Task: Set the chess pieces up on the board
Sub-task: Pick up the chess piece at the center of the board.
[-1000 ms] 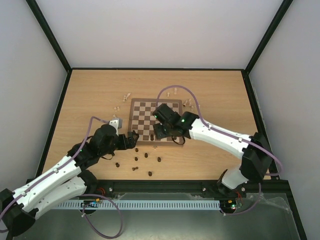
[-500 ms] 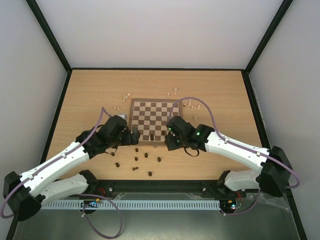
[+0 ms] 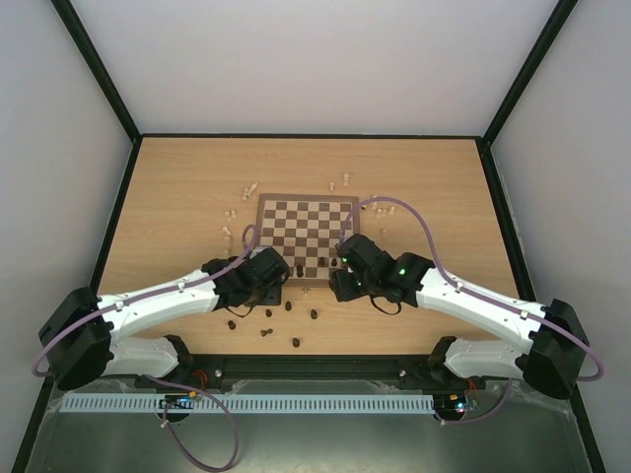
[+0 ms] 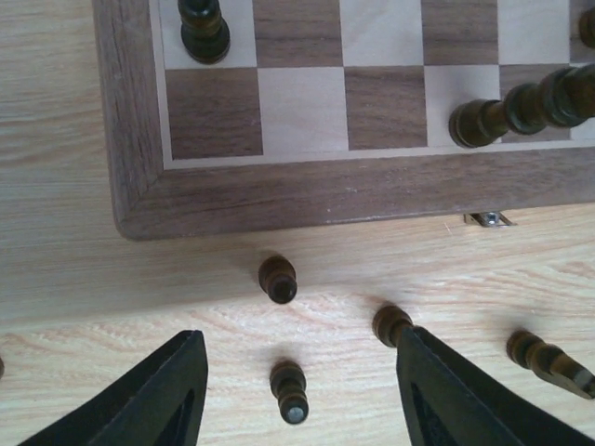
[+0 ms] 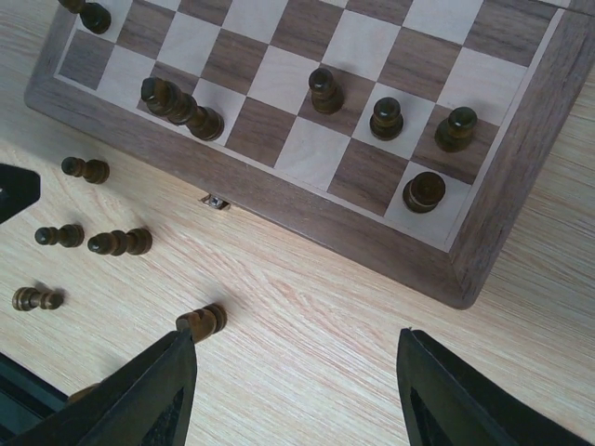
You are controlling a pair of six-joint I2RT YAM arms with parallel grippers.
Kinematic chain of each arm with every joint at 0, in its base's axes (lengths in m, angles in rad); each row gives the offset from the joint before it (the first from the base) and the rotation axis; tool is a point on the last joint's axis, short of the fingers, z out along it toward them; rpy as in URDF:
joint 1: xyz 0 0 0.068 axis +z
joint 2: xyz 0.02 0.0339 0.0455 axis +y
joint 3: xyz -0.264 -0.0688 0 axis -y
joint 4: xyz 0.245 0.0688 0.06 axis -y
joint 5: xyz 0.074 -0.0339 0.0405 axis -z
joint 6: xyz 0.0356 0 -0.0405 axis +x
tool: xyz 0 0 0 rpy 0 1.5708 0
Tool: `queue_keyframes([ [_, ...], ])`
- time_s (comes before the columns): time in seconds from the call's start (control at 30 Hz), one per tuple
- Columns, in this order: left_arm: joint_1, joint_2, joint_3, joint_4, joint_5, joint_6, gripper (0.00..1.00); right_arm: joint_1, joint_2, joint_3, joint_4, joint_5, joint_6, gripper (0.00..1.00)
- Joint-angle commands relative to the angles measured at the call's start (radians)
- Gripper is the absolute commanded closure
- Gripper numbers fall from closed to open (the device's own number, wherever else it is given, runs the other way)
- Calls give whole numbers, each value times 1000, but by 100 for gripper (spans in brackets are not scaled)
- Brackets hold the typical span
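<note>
**Both grippers low at the board's near side, jaws apart**

The board [image 3: 292, 223] lies flat mid-bench, somewhat nearer the far edge than the near one.

The left gripper [image 4: 297, 367] hangs over the bench [image 3: 177, 197] just off the board's near-left corner. Its jaws are spread wide and grip nothing. A dark pawn [image 4: 289, 391] sits between the fingers, apart from both.

The right gripper [image 5: 297, 358] is over bare wood beside the board's near-right corner, fingers parted and empty.

On the board:
- four upright dark pieces [image 5: 386, 118] are clustered at the near-right corner
- a taller dark piece [image 5: 181, 107] stands upright in the near rows
- a lone pawn [image 4: 204, 28] stands upright by the near-left corner

Off the board:
- loose dark chessmen [image 3: 288, 306] are scattered between the board and the near edge, most standing upright
- pale chessmen [image 3: 249, 187] lie in two small groups off the board's far-left and far-right corners, toward the far edge

A metal catch [image 4: 488, 219] shows on the board's near rim.
</note>
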Motion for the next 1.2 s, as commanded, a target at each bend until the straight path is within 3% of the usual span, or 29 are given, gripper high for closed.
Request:
queue_keyframes([
  [0.0,-7,36,-13,37,-35,-26,45,-1,-24,-27,-9,6,-14,40],
  [0.2,-7,108,-5,79,-38,-14,65,-2,-18,-29,-8,11,-15,41],
  [0.67,4,154,-38,110,-74,-9,59,-2,-10,-28,-14,35,-15,41],
  [1.0,6,195,-46,137,-51,4,70,-2,-3,-32,-12,40,-17,41],
  [1.17,6,206,-34,138,-51,14,80,-2,-2,-31,-11,43,-17,41],
])
